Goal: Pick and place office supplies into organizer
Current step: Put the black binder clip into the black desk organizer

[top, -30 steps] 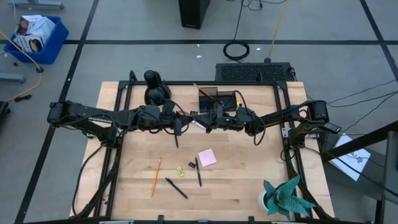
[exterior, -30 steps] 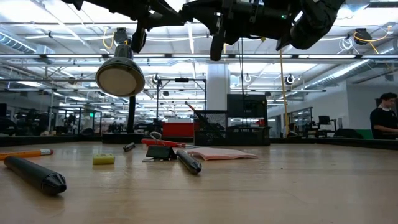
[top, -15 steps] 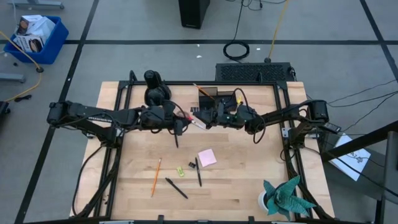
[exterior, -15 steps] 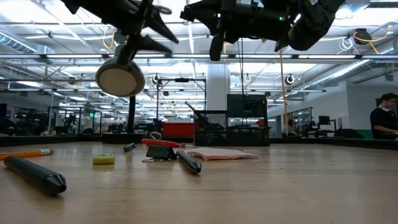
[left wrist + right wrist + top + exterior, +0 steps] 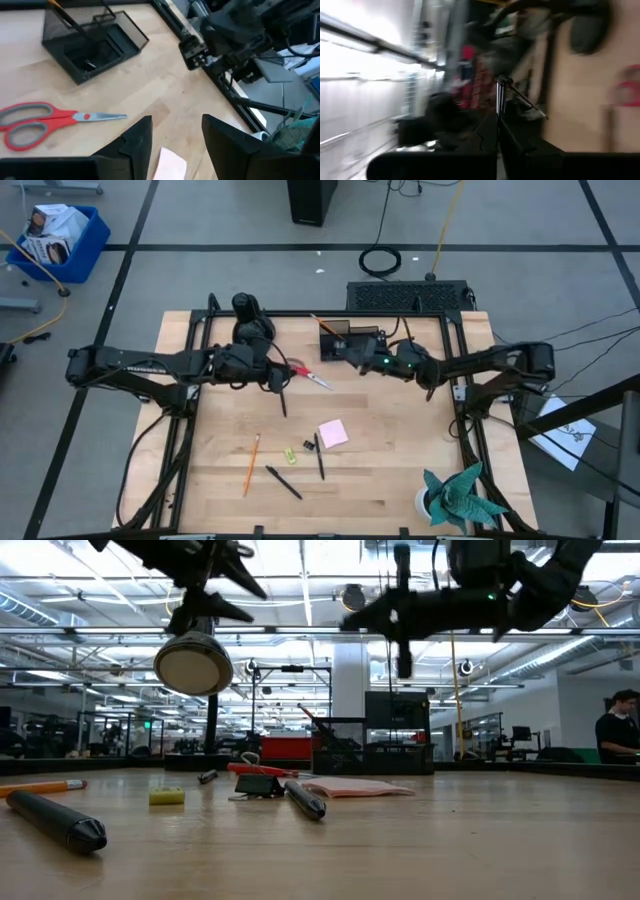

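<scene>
**Left claw apart above the scissors, right claw pinched on a pen**

Reading the table from above as a clock, with the far edge at twelve: my left gripper (image 5: 280, 376) hangs over the wood at about eleven o'clock from the middle. Its two dark, wedge-shaped fingers (image 5: 137, 140) stand partly apart with only air between them; I hold nothing there.

Just beside it, toward three o'clock, the scissors (image 5: 312, 377) lie flat on the pale, grained wooden table (image 5: 400, 460). Their red plastic loops point left and the bright steel blades point right.

My right gripper (image 5: 352, 349) is up at twelve o'clock, above the organizer (image 5: 343, 338). Its fingers are pressed together on a thin black pen (image 5: 498, 97).

The organizer is a black wire-mesh box with squared corners, a tall section and a lower open tray.

Toward six o'clock lie the pink square sticky pad (image 5: 333, 433), two more slender black pens (image 5: 283, 482), a yellow-green bit (image 5: 290, 454) and an orange pencil (image 5: 250, 463).
</scene>
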Tool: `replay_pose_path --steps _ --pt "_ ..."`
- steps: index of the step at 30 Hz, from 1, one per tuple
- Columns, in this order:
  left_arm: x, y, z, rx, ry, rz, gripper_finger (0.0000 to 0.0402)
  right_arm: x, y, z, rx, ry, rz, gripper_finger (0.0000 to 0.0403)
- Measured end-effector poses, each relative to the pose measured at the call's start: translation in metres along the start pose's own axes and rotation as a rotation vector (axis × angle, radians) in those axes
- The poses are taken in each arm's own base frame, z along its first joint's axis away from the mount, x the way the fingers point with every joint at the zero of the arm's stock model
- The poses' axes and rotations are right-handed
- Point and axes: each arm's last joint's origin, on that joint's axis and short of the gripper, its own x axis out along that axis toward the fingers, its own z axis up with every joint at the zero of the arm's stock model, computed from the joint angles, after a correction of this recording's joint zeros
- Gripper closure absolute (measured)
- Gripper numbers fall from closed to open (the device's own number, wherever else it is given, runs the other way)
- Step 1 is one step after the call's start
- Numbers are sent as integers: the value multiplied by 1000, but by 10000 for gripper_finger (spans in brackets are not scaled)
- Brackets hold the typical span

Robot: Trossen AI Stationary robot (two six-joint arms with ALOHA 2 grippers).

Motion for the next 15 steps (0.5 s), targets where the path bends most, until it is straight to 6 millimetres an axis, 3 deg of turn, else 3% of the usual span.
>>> replay_pose_path --steps 6,15 --pt "-9 -2 7 14 -60 -11 224 -12 -15 13 -121 -32 -203 403" --pt "-17 -1 10 9 -77 -22 224 -1 -27 23 -292 6 -406 403"
